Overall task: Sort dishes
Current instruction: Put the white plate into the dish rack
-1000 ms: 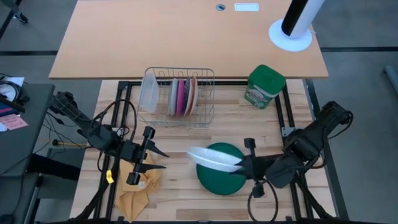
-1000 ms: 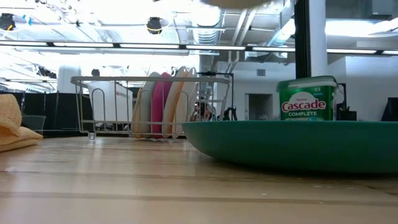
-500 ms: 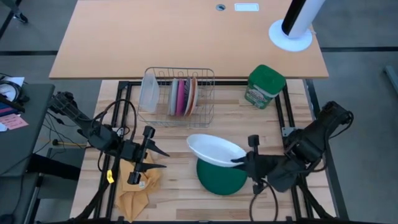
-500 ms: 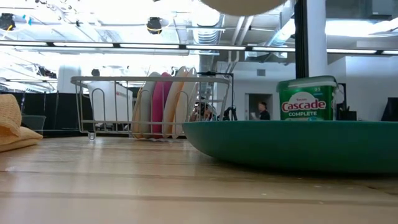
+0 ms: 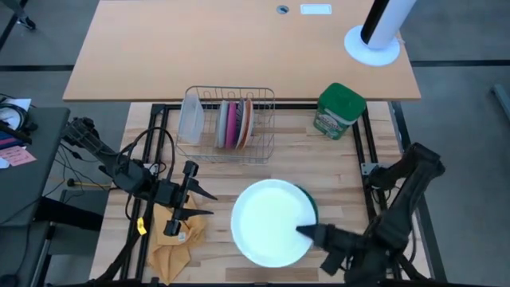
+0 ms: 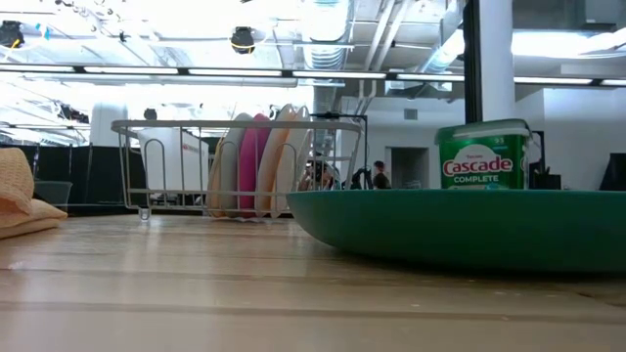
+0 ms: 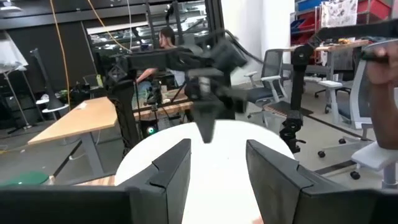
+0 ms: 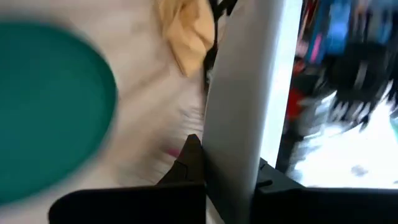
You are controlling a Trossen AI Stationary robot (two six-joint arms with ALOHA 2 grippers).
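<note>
At least four small round plates, a magenta-pink one [image 5: 232, 124] among them, stand on edge in the wire dish rack [image 5: 263, 148] at the back of the wooden table [image 5: 343, 163], so that share of the sorting looks done. The large round white plate [image 5: 269, 222] is in the air, face up, over the front middle of the table. The right gripper [image 5: 307, 231] pinches its rim on the right-arm side, the fingers closed tight on the edge. Under it lies a dark green round dish [image 5: 311, 209], face up on the wood, of which only a sliver shows from above; this one and the held plate are probably what is left to rack.

The left gripper [image 5: 209, 203] waits over the table's left front, its fingers [image 7: 168, 171] partly open and holding nothing. A crumpled yellow cloth [image 5: 177, 243] lies below it. A frosted translucent container [image 5: 190, 116] fills the rack's left end, so free slots seem to lie only at its right end. A green detergent canister [image 5: 339, 111] stands near the rack's right side, close to that approach.
</note>
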